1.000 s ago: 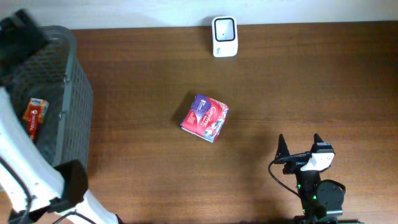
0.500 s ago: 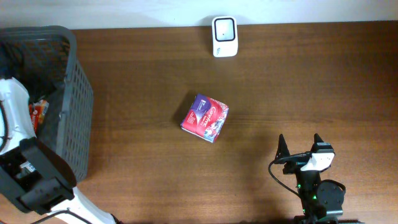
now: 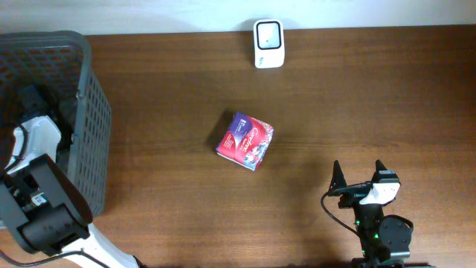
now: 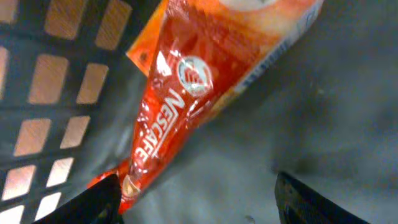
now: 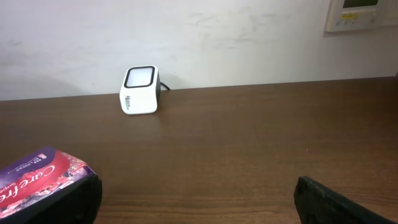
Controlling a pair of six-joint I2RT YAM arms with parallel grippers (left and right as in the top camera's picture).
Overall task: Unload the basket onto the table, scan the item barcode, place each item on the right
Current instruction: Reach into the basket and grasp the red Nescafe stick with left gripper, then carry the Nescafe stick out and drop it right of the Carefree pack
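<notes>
Fingers (image 4: pixel 102 200) spread, left gripper (image 4: pixel 199 194) hung over red sachet (image 4: pixel 186 93) inside basket (image 3: pixel 93 126) at left, apparently set to pinch it for scanner (image 3: pixel 268 33) at far edge; right gripper (image 3: pixel 359 175), fingers also apart, sat near right, holding nothing.

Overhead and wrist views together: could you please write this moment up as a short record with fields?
left gripper: open, down inside the grey basket
sachet: red Nescafe stick on the basket floor, just ahead of the fingers, not clamped
right gripper: open, empty, at the near right of the table
packet: purple and red, mid-table, apart from both grippers
scanner: white, at the table's far edge, window facing up
scan: not yet done
</notes>
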